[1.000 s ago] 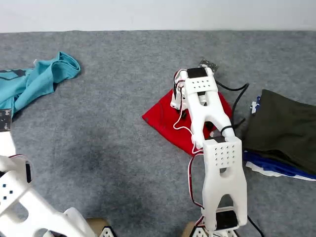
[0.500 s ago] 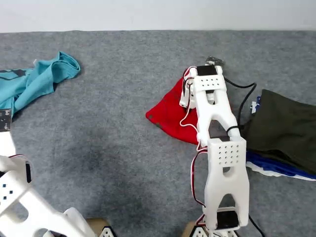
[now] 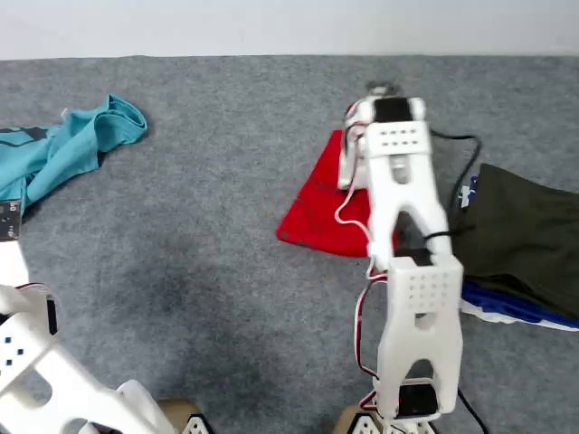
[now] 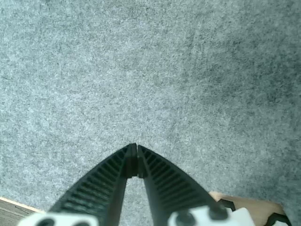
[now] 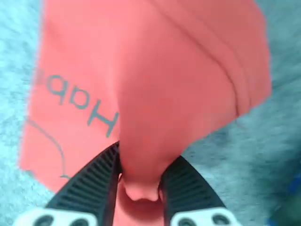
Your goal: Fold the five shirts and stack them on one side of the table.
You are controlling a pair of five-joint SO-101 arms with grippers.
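A red shirt [image 3: 318, 210] lies folded on the grey carpet in the middle right, and my right gripper [image 5: 139, 176] is shut on a bunched fold of the red shirt [image 5: 141, 94], lifting it. In the high view the right arm [image 3: 398, 181] stretches over that shirt toward the back. A dark olive shirt [image 3: 525, 235] rests on top of a blue one [image 3: 507, 306] at the right edge. A teal shirt [image 3: 63, 149] lies crumpled at the far left. My left gripper [image 4: 137, 160] hovers shut over bare carpet with nothing in it.
The left arm's white base [image 3: 45, 371] sits at the near left corner. Black and white cables [image 3: 448, 172] run beside the right arm. Grey carpet [image 3: 199, 271] stretches between the two arms.
The right arm has risen, lifting the red shirt with it so the cloth is now more bunched. The left arm has not moved.
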